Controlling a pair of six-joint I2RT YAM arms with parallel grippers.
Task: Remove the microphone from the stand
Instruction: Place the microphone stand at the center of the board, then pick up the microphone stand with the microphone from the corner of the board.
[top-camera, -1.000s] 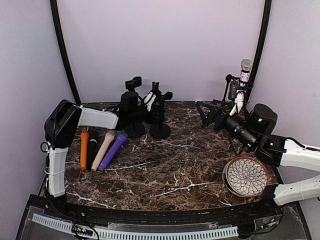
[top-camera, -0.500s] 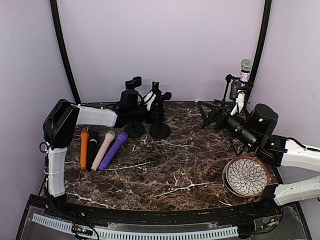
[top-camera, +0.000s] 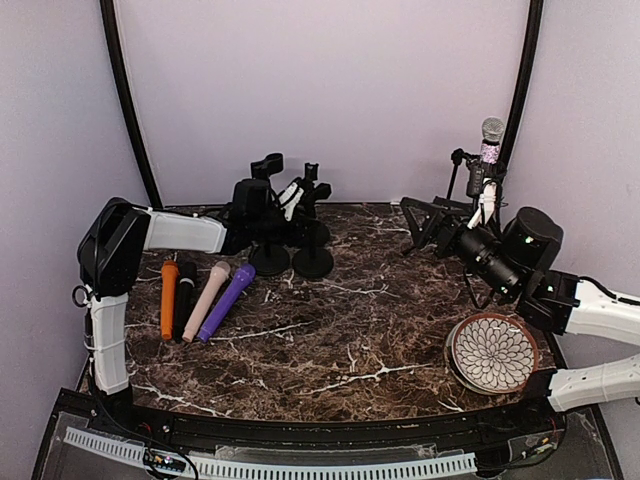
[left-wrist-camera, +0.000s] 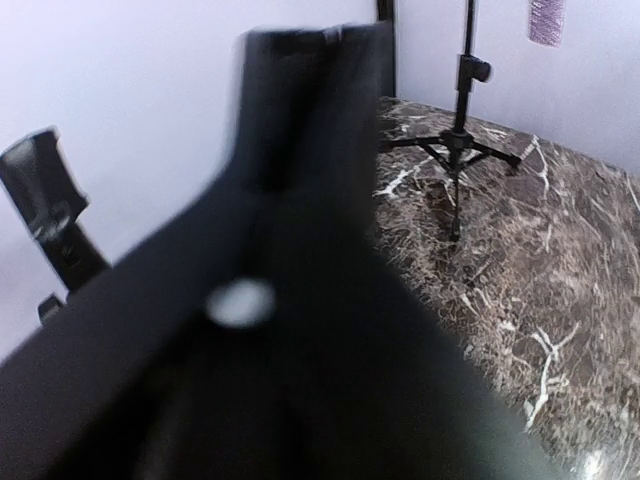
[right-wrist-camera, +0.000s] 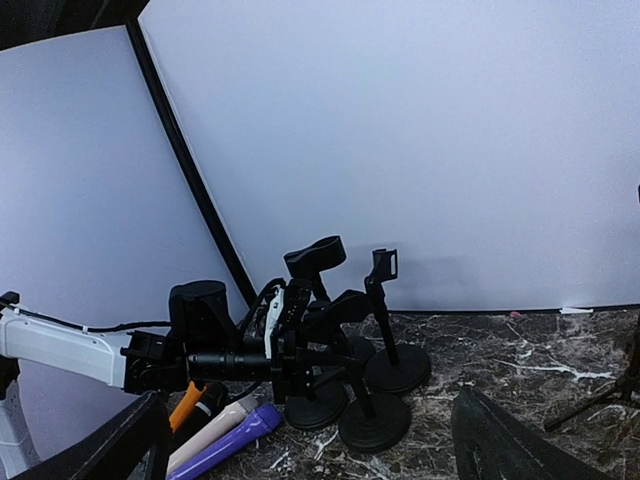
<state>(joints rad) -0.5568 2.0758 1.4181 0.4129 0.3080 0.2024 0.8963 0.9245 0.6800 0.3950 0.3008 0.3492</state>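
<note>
The pink glitter microphone (top-camera: 489, 150) with a silver head sits upright in the clip of a black tripod stand (top-camera: 462, 190) at the back right; its lower end shows in the left wrist view (left-wrist-camera: 547, 20). My right gripper (top-camera: 428, 224) is open and empty, held high in front of the tripod; its fingers (right-wrist-camera: 110, 450) stand wide apart. My left gripper (top-camera: 290, 200) is at the back left, opening around the top of a black desk stand (top-camera: 313, 262). That stand's clip (left-wrist-camera: 300, 250) fills the left wrist view.
Three more black round-base stands (top-camera: 268, 258) crowd around the left gripper. Orange (top-camera: 169, 298), black (top-camera: 186, 300), beige (top-camera: 207, 296) and purple (top-camera: 227, 300) microphones lie side by side at the left. A patterned plate (top-camera: 492, 352) lies front right by the right arm.
My left arm has reached further back and left, and the held stand's base has slid slightly left. My right arm has shifted a little right and back.
</note>
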